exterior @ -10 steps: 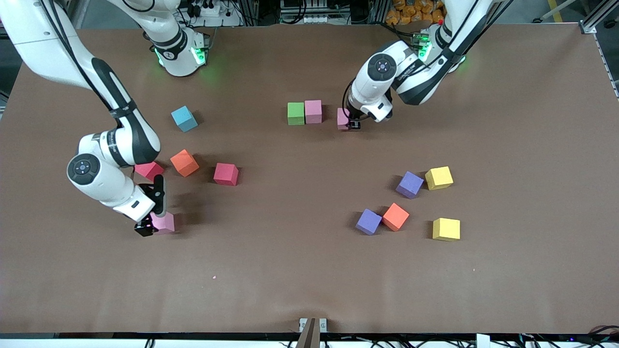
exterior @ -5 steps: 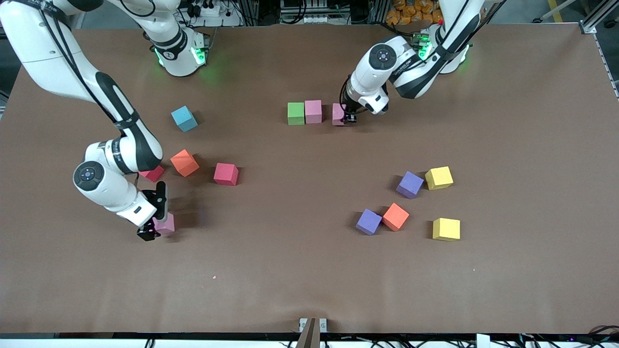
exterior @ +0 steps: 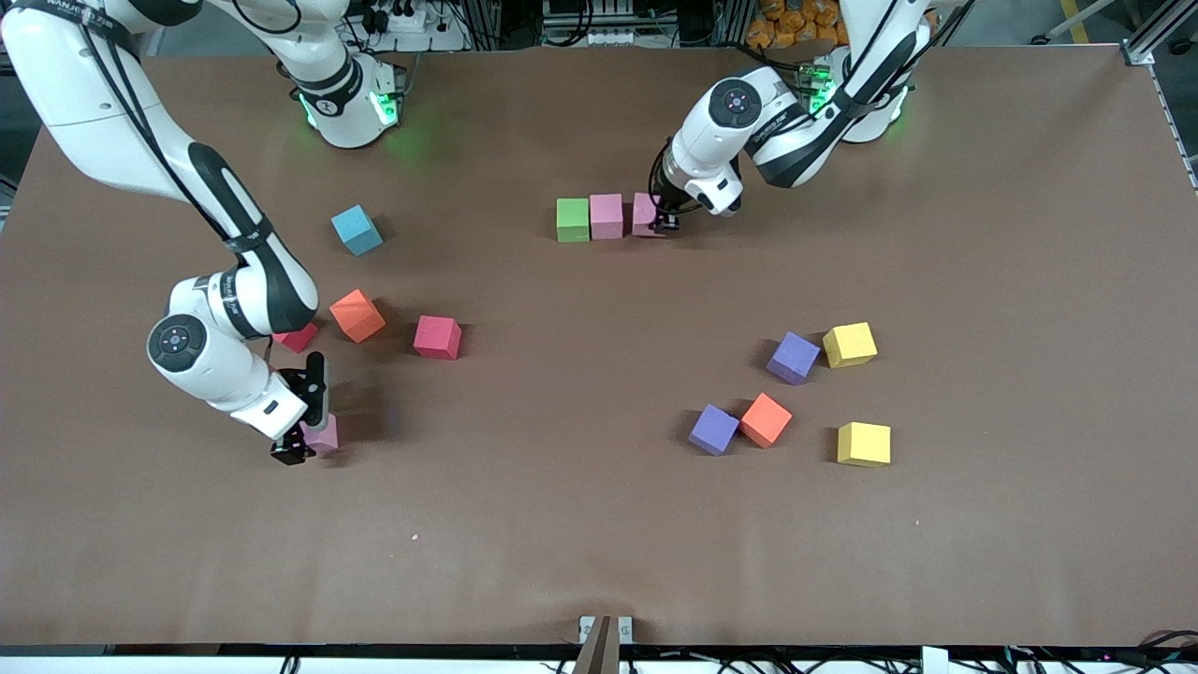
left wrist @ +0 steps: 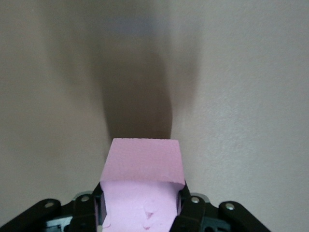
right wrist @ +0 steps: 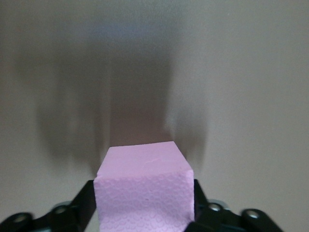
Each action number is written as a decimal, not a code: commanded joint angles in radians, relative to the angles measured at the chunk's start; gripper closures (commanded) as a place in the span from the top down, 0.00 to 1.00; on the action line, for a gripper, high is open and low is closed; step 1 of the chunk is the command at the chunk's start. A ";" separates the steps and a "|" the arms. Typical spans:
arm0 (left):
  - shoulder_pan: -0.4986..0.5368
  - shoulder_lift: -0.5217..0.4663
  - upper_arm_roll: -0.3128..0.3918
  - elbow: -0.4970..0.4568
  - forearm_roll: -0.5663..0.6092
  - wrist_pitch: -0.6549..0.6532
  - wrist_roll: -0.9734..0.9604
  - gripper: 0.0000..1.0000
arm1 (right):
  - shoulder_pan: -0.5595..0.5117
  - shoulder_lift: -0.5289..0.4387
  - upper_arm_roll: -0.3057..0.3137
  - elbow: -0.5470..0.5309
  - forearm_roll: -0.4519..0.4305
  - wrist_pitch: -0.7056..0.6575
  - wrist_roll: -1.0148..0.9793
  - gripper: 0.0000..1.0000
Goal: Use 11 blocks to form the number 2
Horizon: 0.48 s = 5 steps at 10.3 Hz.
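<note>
Blocks: green [exterior: 572, 219] + pink [exterior: 606, 215] form row start. Left gripper [exterior: 663, 221] clamps 3rd pink [exterior: 644, 214], setting it beside row. Right gripper [exterior: 304, 440] straddles a pink block [exterior: 324, 434] on table; grip: can't tell. Next: release at row, lift other.

I see green foam cube [exterior: 572, 220], pink foam cube [exterior: 606, 216] in one touching row, second pink foam cube [exterior: 644, 214] in left gripper just beside it | third pink foam cube [exterior: 324, 435] nearer camera, right arm's end of tabletop [exterior: 599, 524]
</note>
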 commanded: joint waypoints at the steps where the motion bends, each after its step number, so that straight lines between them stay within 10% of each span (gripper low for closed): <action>1: -0.018 0.031 0.004 -0.001 0.012 0.026 -0.002 0.29 | 0.014 0.001 -0.005 0.014 -0.003 -0.001 0.024 0.53; 5: -0.118 0.052 0.116 0.005 0.071 0.027 -0.013 0.32 | 0.065 -0.119 -0.005 0.005 -0.002 -0.103 0.054 0.38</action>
